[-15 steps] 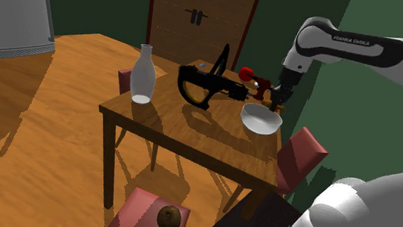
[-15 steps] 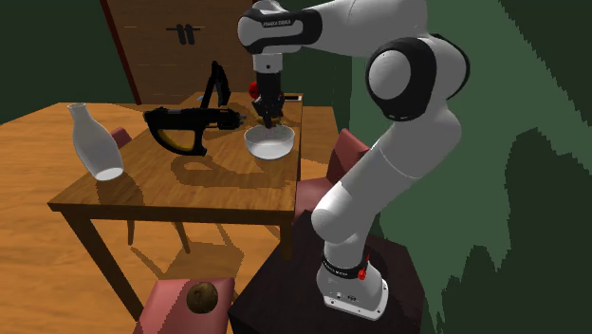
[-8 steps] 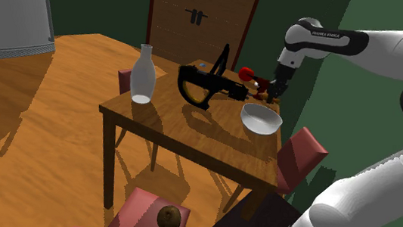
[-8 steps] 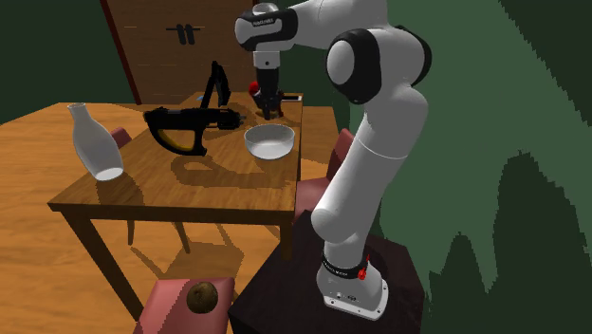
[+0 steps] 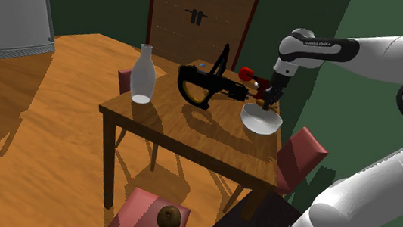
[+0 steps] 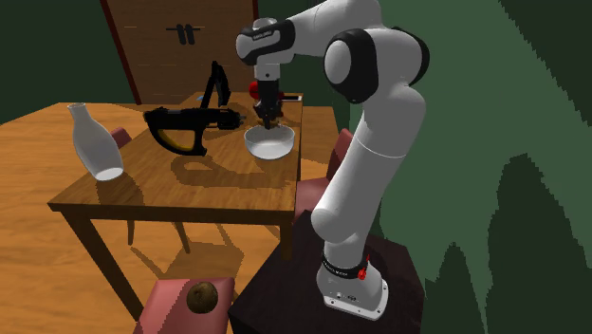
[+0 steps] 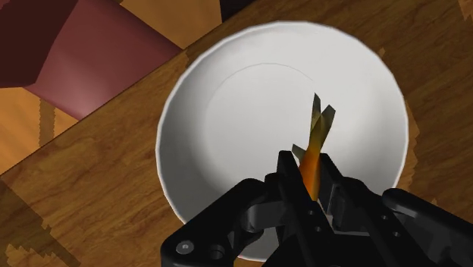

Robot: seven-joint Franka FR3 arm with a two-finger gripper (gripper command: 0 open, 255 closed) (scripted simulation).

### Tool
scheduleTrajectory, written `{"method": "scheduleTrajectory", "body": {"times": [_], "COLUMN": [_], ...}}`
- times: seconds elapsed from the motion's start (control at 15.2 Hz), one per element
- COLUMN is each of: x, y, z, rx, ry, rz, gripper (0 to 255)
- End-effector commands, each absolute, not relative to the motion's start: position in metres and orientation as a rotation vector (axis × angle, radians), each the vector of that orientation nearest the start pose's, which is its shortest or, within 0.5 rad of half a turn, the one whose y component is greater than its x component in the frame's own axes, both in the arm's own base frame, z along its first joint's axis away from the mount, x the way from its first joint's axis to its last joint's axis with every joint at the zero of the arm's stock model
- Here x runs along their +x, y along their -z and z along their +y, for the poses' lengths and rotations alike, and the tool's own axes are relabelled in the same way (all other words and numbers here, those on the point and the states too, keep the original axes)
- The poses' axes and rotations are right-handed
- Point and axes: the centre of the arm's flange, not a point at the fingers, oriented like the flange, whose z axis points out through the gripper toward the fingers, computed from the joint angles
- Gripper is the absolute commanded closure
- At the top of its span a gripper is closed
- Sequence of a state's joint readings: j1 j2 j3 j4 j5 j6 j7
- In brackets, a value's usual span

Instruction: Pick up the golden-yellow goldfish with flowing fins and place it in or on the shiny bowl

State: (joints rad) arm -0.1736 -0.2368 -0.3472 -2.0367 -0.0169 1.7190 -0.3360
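In the wrist view my gripper (image 7: pixel 311 176) is shut on a small orange goldfish (image 7: pixel 314 149) whose olive fins stick out past the fingertips. It hangs right above the inside of the white bowl (image 7: pixel 227 114). The bowl (image 5: pixel 261 120) stands at the table's right side in the shoulder view, with the gripper (image 5: pixel 262 103) just over its rim. From the second exterior view the gripper (image 6: pixel 268 124) points down over the bowl (image 6: pixel 270 142); the fish is too small to make out there.
A black and yellow tool (image 5: pixel 206 87) lies in the middle of the wooden table (image 5: pixel 168 125). A white bottle (image 5: pixel 143 75) stands toward the left edge and a red object (image 5: pixel 246 74) behind the gripper. Red chairs (image 5: pixel 300 158) stand around the table, one bearing a brown ball (image 5: pixel 170 218).
The gripper has come back from behind the bowl and dropped lower, so it now hangs over the bowl's inside. The arm's elbow has swung across with it.
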Motion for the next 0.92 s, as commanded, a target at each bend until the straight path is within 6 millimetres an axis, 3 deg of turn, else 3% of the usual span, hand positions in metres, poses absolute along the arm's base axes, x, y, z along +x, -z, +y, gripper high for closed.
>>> {"method": "scheduleTrajectory", "body": {"times": [0.0, 0.2, 0.66, 0.73, 0.86], "x": [0.411, 0.411, 0.411, 0.411, 0.411], "y": [-0.522, -0.507, -0.507, -0.507, -0.507], "z": [-0.252, -0.252, -0.252, -0.252, -0.252], "rx": [-3.033, -3.033, -3.033, -3.033, -3.033], "ry": [-0.090, -0.090, -0.090, -0.090, -0.090], "rz": [0.257, 0.257, 0.257, 0.257, 0.257], "gripper": [255, 255, 255, 0, 0]}}
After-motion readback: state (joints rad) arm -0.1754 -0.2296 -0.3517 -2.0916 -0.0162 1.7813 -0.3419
